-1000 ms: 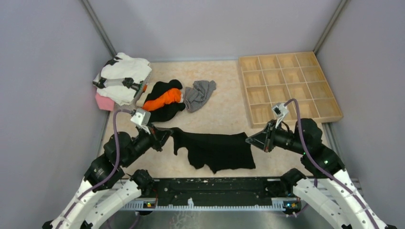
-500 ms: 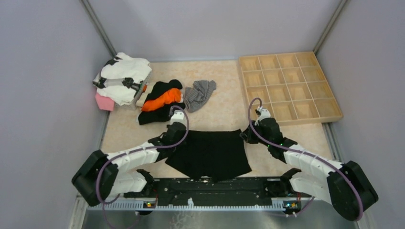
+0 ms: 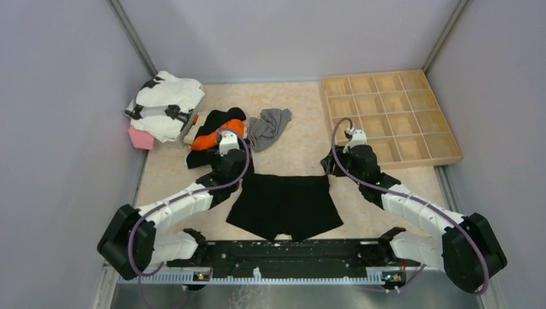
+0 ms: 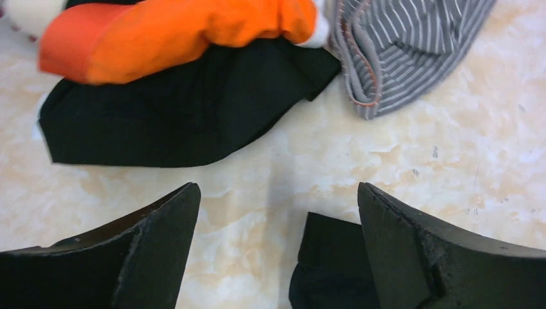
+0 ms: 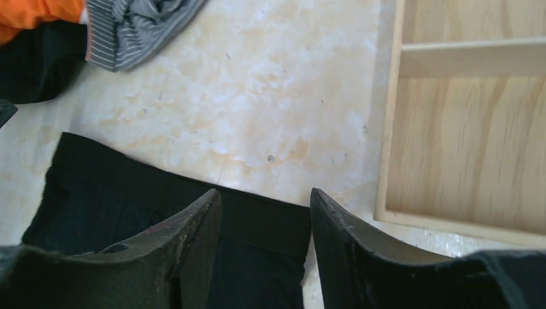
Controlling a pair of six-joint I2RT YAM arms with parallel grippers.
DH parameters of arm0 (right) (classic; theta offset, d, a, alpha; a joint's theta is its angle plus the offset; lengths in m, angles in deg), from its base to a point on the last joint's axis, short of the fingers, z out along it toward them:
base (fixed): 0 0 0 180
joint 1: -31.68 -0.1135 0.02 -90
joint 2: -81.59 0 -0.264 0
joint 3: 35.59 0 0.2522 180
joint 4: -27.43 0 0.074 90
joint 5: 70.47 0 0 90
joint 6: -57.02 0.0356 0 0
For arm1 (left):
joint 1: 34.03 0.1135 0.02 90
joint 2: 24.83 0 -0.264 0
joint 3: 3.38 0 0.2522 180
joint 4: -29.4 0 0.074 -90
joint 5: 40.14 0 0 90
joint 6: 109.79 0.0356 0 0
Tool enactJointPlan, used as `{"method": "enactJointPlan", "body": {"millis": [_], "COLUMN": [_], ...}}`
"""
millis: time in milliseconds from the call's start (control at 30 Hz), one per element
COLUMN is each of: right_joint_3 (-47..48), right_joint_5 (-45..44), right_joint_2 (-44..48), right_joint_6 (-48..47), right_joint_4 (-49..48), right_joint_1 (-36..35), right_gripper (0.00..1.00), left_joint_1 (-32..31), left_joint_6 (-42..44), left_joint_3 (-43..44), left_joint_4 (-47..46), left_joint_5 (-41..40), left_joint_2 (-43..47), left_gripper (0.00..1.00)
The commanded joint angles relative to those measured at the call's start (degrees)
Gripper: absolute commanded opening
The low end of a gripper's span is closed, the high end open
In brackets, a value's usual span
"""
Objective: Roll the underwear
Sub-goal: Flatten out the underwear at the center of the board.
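A plain black underwear (image 3: 283, 206) lies spread flat on the table between my arms, waistband toward the back. My left gripper (image 3: 236, 171) stands wide open at its back left corner. In the left wrist view that gripper (image 4: 278, 188) has bare table between its fingers, and the black corner (image 4: 328, 264) lies beside the right finger (image 4: 425, 257). My right gripper (image 3: 331, 168) is open over the back right corner; the flat waistband (image 5: 264, 225) shows between the fingers of that gripper (image 5: 265, 192). A grey striped underwear (image 3: 267, 127) lies crumpled further back.
A black garment with an orange one (image 3: 219, 136) on it lies left of the grey striped piece. A white clothes pile (image 3: 164, 103) and a pink block (image 3: 140, 137) sit at the back left. A wooden compartment tray (image 3: 451, 156) stands at the right, close to my right gripper.
Both arms stretched the black underwear out and laid it flat, waistband toward the back. Both grippers then opened and let go of its waistband corners.
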Motion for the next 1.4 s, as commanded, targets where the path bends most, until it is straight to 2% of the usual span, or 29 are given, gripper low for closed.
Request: {"method": "enactJointPlan", "body": {"millis": [0,133,300,467,700,933,1367], "right_joint_3": [9.1,15.8,26.7,39.5,57.3,68.9,76.5], "right_joint_5": [6.6,11.2,5.3,0.3,-0.7,-2.2,-2.7], "right_joint_2": [0.1,-5.9,-17.6,-30.2,-47.3,-58.1,-66.0], "right_joint_6": [-4.7,-0.7,7.1,13.0,15.3,14.1,12.7], "right_joint_4": [5.5,8.3,10.8,15.0,24.8,32.3,36.7], "right_joint_1": [0.1,-1.9,-13.2,-21.6,-26.2,-28.3,-29.0], "right_gripper": [0.54,0.5,0.48,0.49,0.54,0.54,0.45], "left_joint_1": [2.2,2.6,2.6,2.5,2.6,2.5,2.5], "left_joint_6": [-13.3,-21.0,-28.8,-35.3,-38.8,-39.3,-37.1], "left_joint_3": [0.9,-3.0,-7.2,-10.7,-11.4,-10.5,-11.4], "left_joint_4": [13.7,22.5,32.6,40.0,42.1,42.8,40.7], "left_joint_5": [-2.1,5.2,11.7,12.6,13.3,14.4,16.2], "left_joint_2": [10.2,19.9,29.2,34.3,33.6,30.2,30.9], "left_gripper": [0.99,0.99,0.99,0.99,0.99,0.98,0.95]}}
